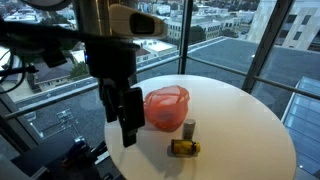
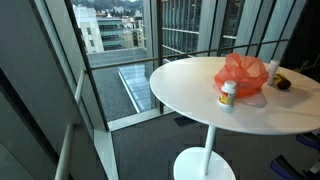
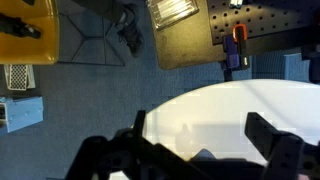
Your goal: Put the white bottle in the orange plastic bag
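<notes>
Wrist view: gripper (image 3: 198, 125) fingers spread apart; exterior view: white bottle (image 2: 228, 95), label seemingly unreadable, beside orange bag (image 2: 242, 72).

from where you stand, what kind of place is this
Probably an upper-floor office or lounge in a city high-rise. It has floor-to-ceiling windows looking out and down on city buildings, a round white pedestal table, and grey carpet on the floor.
</notes>
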`<control>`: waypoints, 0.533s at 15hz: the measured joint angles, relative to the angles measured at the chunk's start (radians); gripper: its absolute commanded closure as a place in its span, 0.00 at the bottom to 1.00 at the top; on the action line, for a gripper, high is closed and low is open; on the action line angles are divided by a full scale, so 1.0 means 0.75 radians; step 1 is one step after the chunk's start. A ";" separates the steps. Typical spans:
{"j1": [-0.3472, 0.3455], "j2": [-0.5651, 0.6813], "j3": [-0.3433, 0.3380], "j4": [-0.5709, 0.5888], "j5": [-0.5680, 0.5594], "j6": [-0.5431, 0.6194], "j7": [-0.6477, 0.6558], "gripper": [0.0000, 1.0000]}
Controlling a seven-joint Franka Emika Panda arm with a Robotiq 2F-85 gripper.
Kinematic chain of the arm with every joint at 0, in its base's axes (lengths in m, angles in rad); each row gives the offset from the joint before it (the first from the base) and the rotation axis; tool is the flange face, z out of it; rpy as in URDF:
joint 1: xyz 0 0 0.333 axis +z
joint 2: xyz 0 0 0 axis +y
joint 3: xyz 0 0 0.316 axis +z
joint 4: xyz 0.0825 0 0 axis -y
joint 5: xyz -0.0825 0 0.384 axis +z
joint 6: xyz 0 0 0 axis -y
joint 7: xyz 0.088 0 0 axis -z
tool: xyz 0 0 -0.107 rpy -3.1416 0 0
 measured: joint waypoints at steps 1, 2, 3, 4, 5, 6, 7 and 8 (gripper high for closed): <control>0.000 0.000 0.000 0.000 0.000 0.000 0.000 0.00; 0.000 0.000 0.000 0.000 0.000 0.000 0.000 0.00; 0.000 0.000 0.000 0.000 0.000 0.000 0.000 0.00; 0.000 0.000 0.000 0.000 0.000 0.000 0.000 0.00; 0.000 0.000 0.000 0.000 0.000 0.000 0.000 0.00; 0.001 0.000 -0.001 0.000 0.000 0.000 0.000 0.00; 0.005 0.000 -0.002 0.000 0.000 0.000 0.003 0.00; 0.008 0.001 -0.003 0.000 0.001 0.004 0.011 0.00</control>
